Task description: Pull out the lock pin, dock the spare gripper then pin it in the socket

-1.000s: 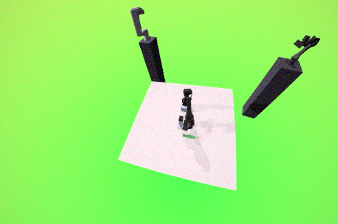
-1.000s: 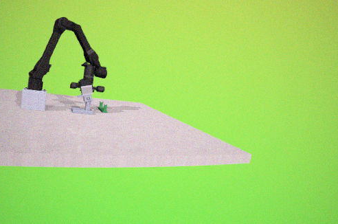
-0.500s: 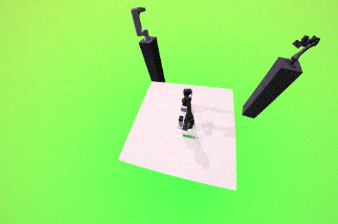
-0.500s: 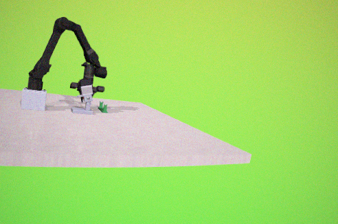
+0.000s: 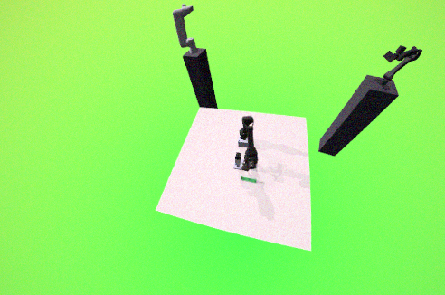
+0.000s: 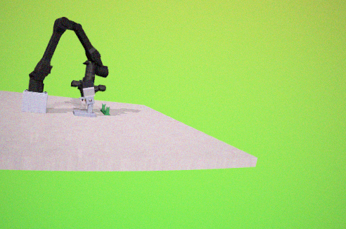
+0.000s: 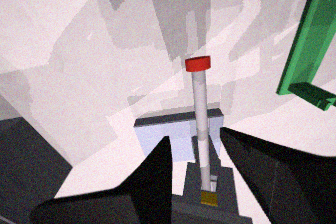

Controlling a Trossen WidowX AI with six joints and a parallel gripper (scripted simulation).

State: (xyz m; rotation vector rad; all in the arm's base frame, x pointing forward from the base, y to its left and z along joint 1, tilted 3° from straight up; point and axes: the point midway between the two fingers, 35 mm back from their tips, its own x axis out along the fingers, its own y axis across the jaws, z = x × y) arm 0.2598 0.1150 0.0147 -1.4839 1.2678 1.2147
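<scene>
My gripper (image 7: 194, 136) is open, its dark fingers standing apart on either side of the lock pin (image 7: 201, 105). The pin has a red head and grey shaft; its far end reaches a dark block with a yellow patch (image 7: 209, 198). How deep it sits is hidden. The mount (image 6: 84, 113) (image 5: 239, 167) has a pale foot and upright socket; my hand is close behind it in the exterior view. A dark boxy part (image 5: 238, 155) stands over it; I cannot tell for sure that this is the spare gripper, or how it is seated.
An empty green cradle (image 5: 249, 179) (image 6: 105, 109) (image 7: 310, 50) stands close beside the mount. The arm's pale base block (image 6: 34, 102) is on the mount's other side. A dark grey shape (image 7: 25, 160) fills the wrist view's left edge. Two dark pillars (image 5: 202, 81) (image 5: 358, 115) carry other arms beyond the table.
</scene>
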